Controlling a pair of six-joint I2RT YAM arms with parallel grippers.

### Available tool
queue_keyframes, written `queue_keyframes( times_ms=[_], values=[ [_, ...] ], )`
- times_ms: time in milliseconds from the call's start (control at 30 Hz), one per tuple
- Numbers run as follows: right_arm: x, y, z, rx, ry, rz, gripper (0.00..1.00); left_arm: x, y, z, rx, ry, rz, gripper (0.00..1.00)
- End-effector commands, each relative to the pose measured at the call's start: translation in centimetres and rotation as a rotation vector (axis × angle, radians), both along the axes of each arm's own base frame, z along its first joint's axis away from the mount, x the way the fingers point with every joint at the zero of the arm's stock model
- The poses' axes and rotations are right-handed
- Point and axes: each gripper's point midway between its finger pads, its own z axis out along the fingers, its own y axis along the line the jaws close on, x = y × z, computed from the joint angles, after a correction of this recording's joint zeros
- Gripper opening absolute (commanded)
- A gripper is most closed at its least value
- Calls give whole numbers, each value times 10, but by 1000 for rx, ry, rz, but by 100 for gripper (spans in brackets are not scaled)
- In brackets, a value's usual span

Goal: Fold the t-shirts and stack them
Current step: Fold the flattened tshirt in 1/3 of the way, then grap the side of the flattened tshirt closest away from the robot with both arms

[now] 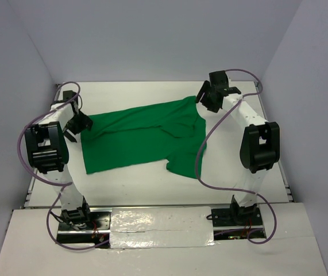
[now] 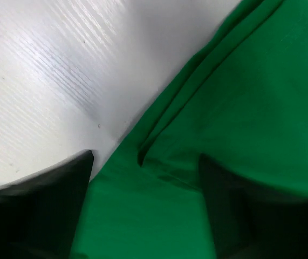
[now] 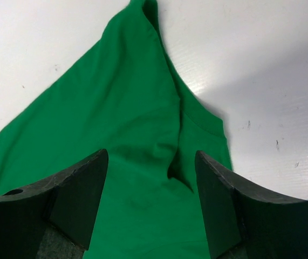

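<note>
- Looking from above, I see the green t-shirt (image 1: 141, 135) lying spread but slanted across the white surface (image 1: 152, 184), with some folds on its right side. The left fingers (image 1: 82, 124) stand at its left end, and the right fingers (image 1: 205, 99) at its far right corner.
- Left wrist view: the left fingers (image 2: 40, 210) are well apart and hold nothing. The edge of the t-shirt (image 2: 251, 97), with a few ridges, lies between them on the surface (image 2: 51, 70).
- Right wrist view: the right fingers (image 3: 73, 199) are also wide apart and empty, above a narrow end of the t-shirt (image 3: 127, 118).
- For a good fold, I think each side should pinch the cloth edge low at the surface, and both should lift together so that the cloth does not wrinkle more.
</note>
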Motion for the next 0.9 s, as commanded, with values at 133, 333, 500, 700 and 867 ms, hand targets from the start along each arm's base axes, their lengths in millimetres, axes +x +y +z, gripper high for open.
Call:
queue_keyframes(
  times_ms=[133, 333, 500, 700, 867],
  values=[
    [-26, 13, 5, 6, -17, 101, 74, 16, 15, 55, 87, -122, 41, 99],
    [-100, 35, -46, 12, 126, 211, 72, 17, -10, 71, 72, -142, -45, 99],
    [-158, 24, -45, 76, 106, 156, 71, -42, -21, 54, 48, -68, -51, 99],
    [-207, 6, -47, 67, 109, 122, 71, -114, -42, 31, -35, -17, -25, 97],
    [-239, 12, -74, 147, 179, 122, 71, -141, -61, 5, -133, -30, 44, 94]
  ],
)
